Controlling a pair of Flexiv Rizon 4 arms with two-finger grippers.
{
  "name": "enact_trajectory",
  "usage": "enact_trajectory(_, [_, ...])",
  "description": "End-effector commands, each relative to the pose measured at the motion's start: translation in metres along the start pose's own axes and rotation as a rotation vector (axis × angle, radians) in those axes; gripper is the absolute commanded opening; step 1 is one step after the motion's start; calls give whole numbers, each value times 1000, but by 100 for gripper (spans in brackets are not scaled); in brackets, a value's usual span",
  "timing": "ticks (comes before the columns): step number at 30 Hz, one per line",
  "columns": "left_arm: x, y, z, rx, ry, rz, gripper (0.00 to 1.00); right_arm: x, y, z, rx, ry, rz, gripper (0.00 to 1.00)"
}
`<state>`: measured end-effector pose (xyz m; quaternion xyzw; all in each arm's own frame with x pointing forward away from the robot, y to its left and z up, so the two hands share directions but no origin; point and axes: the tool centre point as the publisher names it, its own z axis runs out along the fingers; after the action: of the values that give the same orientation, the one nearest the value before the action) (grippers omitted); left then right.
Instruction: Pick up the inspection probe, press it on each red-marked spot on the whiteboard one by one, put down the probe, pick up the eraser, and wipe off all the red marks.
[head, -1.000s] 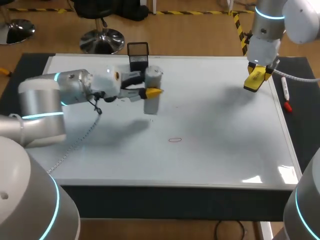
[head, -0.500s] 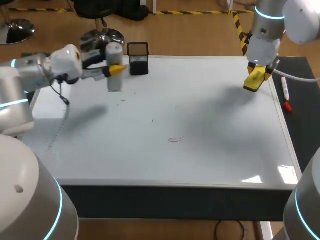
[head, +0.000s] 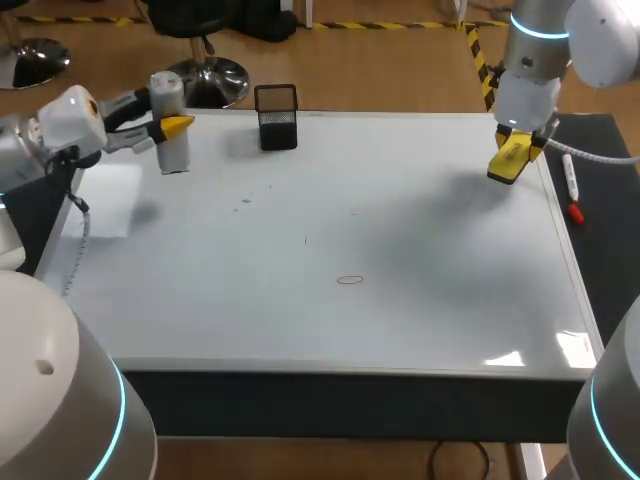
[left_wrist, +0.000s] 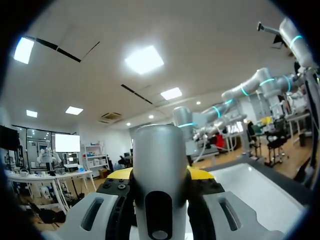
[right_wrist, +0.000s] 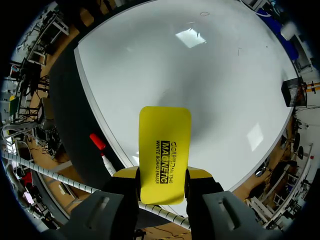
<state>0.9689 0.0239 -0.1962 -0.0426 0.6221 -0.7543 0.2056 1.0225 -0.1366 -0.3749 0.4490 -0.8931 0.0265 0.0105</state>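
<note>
Whiteboard (head: 420, 300) bears a red ring (head: 350, 280), centre frame. My left fingers (head: 178, 124) clamp probe (head: 168, 140), upper left; right fingers (right_wrist: 199, 173) clamp eraser (right_wrist: 165, 150). Risk: probe topples at bench (head: 605, 260) edge on release.

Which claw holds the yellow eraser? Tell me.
The right claw: it clamps the flat yellow eraser above the whiteboard, near its far right corner. The left claw grips the grey cylindrical probe instead.
</note>
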Motion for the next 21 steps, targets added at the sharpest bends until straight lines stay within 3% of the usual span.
enact_trajectory(1, [3, -6, -10, 6, -9, 4, 0, 0, 0, -1, 2, 3, -1, 0])
enact_trajectory(19, [4, -7, -11, 4, -10, 5, 0, 0, 0, -1, 2, 3, -1, 0])
enact_trajectory(21, [4, -7, -11, 4, -10, 5, 0, -3, 8, 0, 16, 22, -30, 0])
